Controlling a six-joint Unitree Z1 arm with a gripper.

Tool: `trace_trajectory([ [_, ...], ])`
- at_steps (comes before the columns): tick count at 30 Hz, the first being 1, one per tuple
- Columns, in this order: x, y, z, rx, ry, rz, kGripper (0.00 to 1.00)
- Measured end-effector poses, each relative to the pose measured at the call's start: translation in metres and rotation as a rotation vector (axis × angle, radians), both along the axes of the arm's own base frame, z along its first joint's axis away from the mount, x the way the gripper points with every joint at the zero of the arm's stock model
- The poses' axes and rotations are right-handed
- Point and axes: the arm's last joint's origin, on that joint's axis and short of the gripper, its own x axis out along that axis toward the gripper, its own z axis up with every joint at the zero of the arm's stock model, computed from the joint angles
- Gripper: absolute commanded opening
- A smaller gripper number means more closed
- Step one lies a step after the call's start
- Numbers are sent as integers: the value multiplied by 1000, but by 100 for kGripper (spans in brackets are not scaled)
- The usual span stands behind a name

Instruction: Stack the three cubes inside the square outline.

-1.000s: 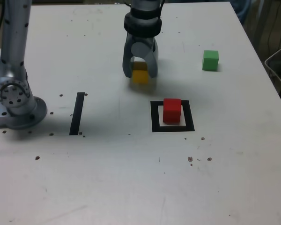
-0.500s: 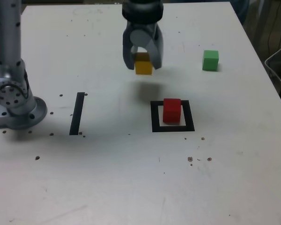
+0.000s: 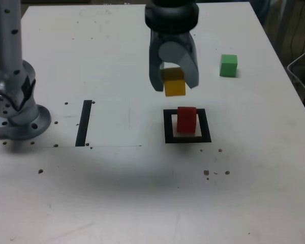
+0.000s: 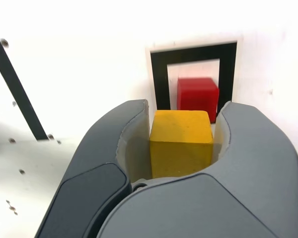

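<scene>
Yellow cube (image 3: 175, 87), near-upright, no long axis, hanging closer to the red cube (image 3: 186, 120) than earlier, gripper (image 3: 174, 87) clamping it.

In the exterior view, the square outline (image 3: 169, 127) is lying flat on the table (image 3: 142, 203), right of centre, with the enclosed cube (image 3: 186, 121) sitting inside it. The outer cube (image 3: 229, 65) is resting on the table farther off and to the right. The held cube (image 3: 175, 86) is hanging above the table, between the fingers of the gripper (image 3: 174, 87). The straight strip (image 3: 84, 123) is lying left of the outline, and the arm base (image 3: 23, 124) is standing farther left.
</scene>
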Motion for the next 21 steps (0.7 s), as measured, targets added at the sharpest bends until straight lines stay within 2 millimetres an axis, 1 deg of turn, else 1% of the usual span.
trace_trajectory([
  [5, 13, -13, -4, -10, 18, -6, 2],
  [7, 21, -18, -8, -12, 28, -14, 2],
  [9, 25, -21, -14, -10, 43, -19, 2],
  [14, 31, -20, -20, -10, 37, -9, 2],
  [21, 36, -10, -29, -1, 47, 20, 4],
])
